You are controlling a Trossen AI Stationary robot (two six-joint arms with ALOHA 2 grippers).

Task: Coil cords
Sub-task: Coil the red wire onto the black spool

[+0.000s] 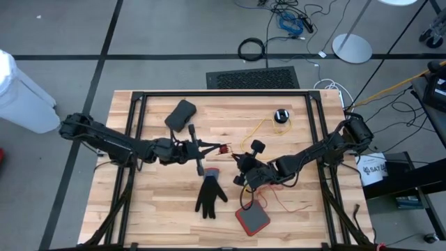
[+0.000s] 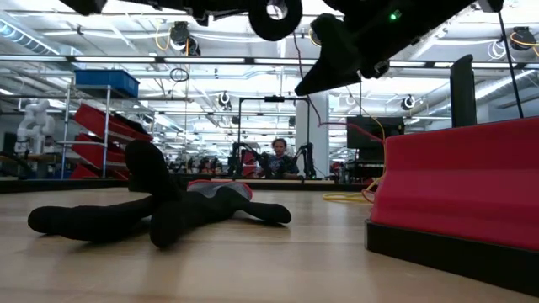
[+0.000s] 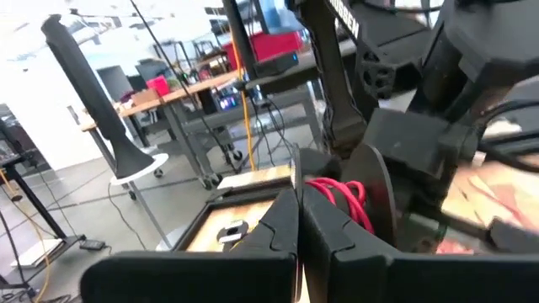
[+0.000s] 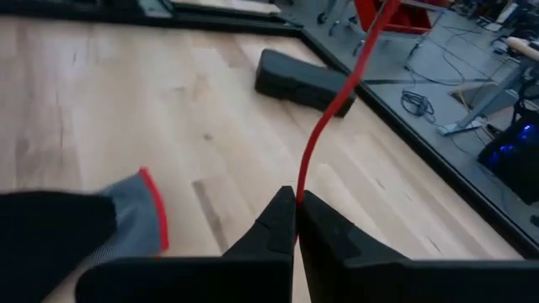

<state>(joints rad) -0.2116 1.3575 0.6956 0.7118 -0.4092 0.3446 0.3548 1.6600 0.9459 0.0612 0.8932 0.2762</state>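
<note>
- High view: both arms reach in toward the middle of the wooden table [image 1: 160, 216], the left gripper [image 1: 221, 148] and right gripper [image 1: 239, 157] nearly meeting.
- Left wrist view: the left fingers [image 3: 278, 227] are pressed together, with a small bundle of red cord [image 3: 337, 192] right at their tips; I can't tell for sure that they hold it.
- Right wrist view: the right fingers [image 4: 274, 223] are clamped shut on a red cord [image 4: 324, 126] that runs up and away from them.
- A thin yellow cord [image 1: 261, 127] lies on the table, leading to a small black puck [image 1: 281, 116] near the far edge.
- A black glove [image 1: 209, 194] lies just in front of the grippers, a red-and-black pad [image 1: 252, 219] beside it, and a dark pouch [image 1: 181, 113] sits farther back.
</note>
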